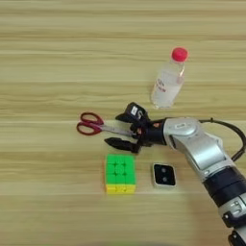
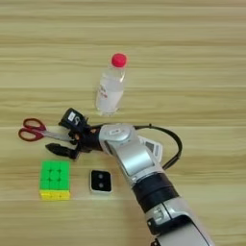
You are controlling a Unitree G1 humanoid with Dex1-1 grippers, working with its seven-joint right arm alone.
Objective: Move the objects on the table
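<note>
The pincer (image 1: 122, 129) was held wide open around the blades of the red-handled scissors (image 1: 91, 124), maybe not touching them. Just below, the puzzle cube (image 1: 120, 173) and small white device (image 1: 164, 175) were laid on the surface (image 1: 57, 57). The bottle (image 1: 168, 79) was stood beyond.

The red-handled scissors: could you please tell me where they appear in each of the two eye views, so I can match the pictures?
Left eye view: the red-handled scissors lie left of centre, blades pointing right toward the right gripper.
Right eye view: the scissors sit near the left edge.
Shared landmark: the green-yellow-red puzzle cube, below and right of the handles in both.
</note>
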